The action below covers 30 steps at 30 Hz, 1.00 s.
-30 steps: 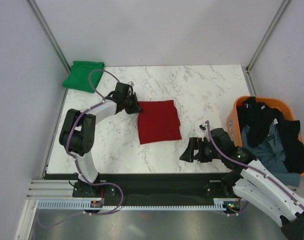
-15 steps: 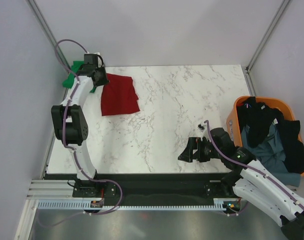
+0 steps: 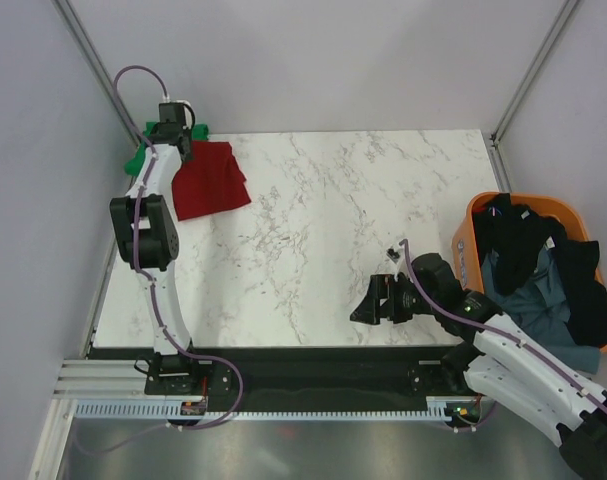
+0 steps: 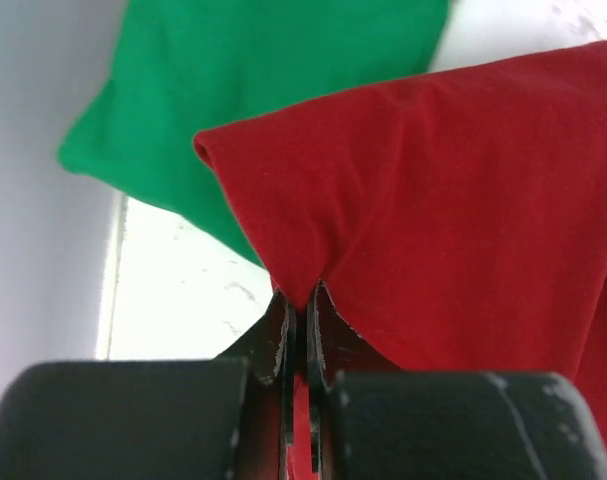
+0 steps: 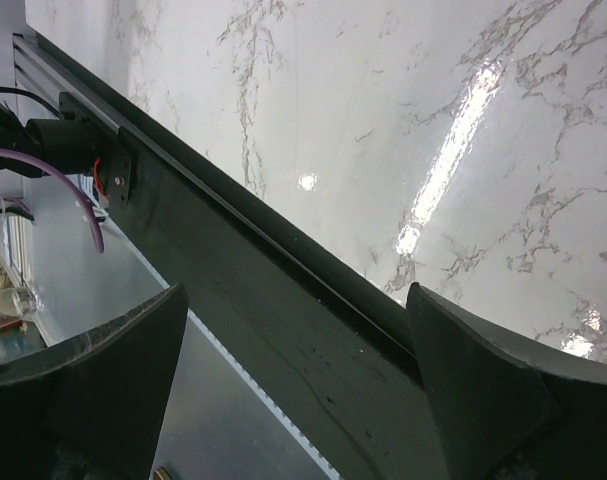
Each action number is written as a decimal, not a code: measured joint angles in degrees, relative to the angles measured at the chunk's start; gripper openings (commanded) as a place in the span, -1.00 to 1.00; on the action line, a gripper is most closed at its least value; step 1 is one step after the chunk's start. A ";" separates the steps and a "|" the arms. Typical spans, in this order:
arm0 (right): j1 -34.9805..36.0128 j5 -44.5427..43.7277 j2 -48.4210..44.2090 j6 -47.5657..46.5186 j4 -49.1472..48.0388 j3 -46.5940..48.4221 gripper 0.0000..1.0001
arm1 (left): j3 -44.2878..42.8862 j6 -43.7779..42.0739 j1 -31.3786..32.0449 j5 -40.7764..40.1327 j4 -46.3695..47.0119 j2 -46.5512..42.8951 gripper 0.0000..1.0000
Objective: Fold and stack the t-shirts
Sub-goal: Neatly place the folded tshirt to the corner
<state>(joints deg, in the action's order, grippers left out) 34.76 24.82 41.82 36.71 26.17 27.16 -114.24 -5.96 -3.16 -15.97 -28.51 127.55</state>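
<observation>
Pinching the red shirt, the left claw hovered by the green shirt at the far-left corner of the counter; the right claw stood apart.

A folded t-shirt lies at the surface's far left corner. A second t-shirt lies just right of it and partly over it, pinched in the left gripper. Right of the surface stands a basket holding garments. The right gripper hangs near the front edge.
</observation>
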 measured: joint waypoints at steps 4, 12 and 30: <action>0.00 0.83 1.79 -0.87 -2.01 -1.18 0.96 | 1.42 -2.69 -1.70 -2.19 5.62 -0.09 -0.96; 0.00 2.80 7.52 -2.10 -6.84 -3.41 0.96 | -0.31 -8.11 -3.45 -6.54 12.33 0.17 -0.96; 0.00 3.82 12.55 -2.45 -13.97 -6.01 0.96 | -9.92 -12.70 -2.86 -9.53 19.26 5.88 -0.96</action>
<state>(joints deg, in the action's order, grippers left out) 34.76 28.64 54.37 34.26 12.21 21.15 -124.16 -18.65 -6.02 -25.50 -9.26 133.43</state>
